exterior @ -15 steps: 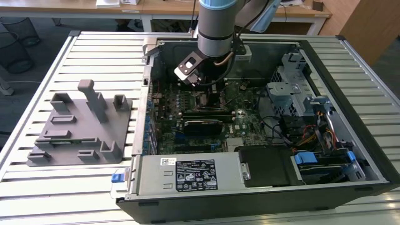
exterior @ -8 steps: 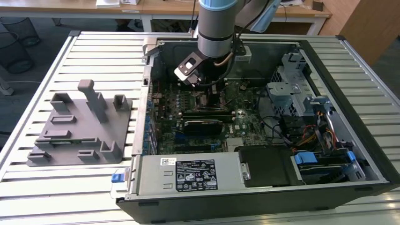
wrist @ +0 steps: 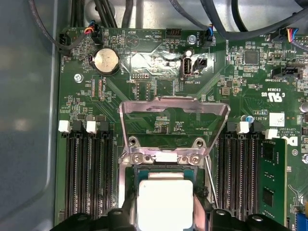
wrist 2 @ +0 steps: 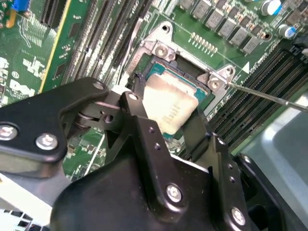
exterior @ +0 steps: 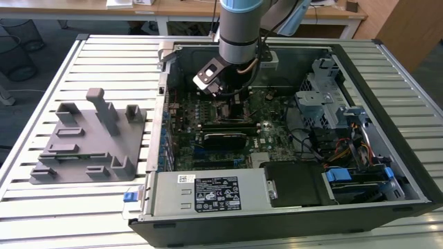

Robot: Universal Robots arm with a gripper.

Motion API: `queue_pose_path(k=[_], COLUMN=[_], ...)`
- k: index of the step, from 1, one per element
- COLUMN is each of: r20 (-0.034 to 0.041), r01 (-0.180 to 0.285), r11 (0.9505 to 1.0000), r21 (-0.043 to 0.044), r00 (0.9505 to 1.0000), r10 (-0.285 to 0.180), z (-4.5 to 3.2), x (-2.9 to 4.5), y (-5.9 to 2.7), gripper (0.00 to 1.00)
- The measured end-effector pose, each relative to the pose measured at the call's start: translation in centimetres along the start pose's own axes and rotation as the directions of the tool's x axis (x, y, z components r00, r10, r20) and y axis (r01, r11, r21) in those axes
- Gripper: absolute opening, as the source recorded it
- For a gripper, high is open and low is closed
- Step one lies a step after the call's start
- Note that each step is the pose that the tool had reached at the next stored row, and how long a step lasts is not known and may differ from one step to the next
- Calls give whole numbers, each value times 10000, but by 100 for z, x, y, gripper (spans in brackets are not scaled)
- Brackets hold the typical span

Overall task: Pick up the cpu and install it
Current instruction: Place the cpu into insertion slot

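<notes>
Step in hand: install, seating phase; pick-up looks done. My pincer (wrist 2: 166, 120) is set fairly wide on the cpu (wrist 2: 169, 107), w/ fingers (wrist 2: 137, 103) on two opposite edges. The cpu hangs right over the socket (wrist 2: 195, 77), a bit tilted vs it in the second wrist view. Can't tell if it touches yet. The load plate (wrist: 173, 107) stands flipped open just beyond the socket, w/ the thin lever rod (wrist 2: 269, 96) beside it. Imo the next move needs the chip level & square to the socket, no side drag, light touch.
</notes>
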State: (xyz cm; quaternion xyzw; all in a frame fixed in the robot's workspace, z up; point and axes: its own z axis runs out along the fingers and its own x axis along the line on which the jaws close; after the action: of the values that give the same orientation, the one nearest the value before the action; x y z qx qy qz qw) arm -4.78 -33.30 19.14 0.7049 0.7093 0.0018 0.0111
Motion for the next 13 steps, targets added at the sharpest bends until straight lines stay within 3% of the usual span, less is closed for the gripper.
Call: queue_pose_path(k=[1, 2, 13], r20=[4, 8, 0], r01=[-1, 0, 0], r11=[10000, 10000, 10000], r21=[2, 5, 17], r00=[10000, 10000, 10000], r10=[1, 0, 0], z=[-1, -3, -49], x=[-1, -2, -3], y=[0, -1, 0], gripper=[55, 61, 61])
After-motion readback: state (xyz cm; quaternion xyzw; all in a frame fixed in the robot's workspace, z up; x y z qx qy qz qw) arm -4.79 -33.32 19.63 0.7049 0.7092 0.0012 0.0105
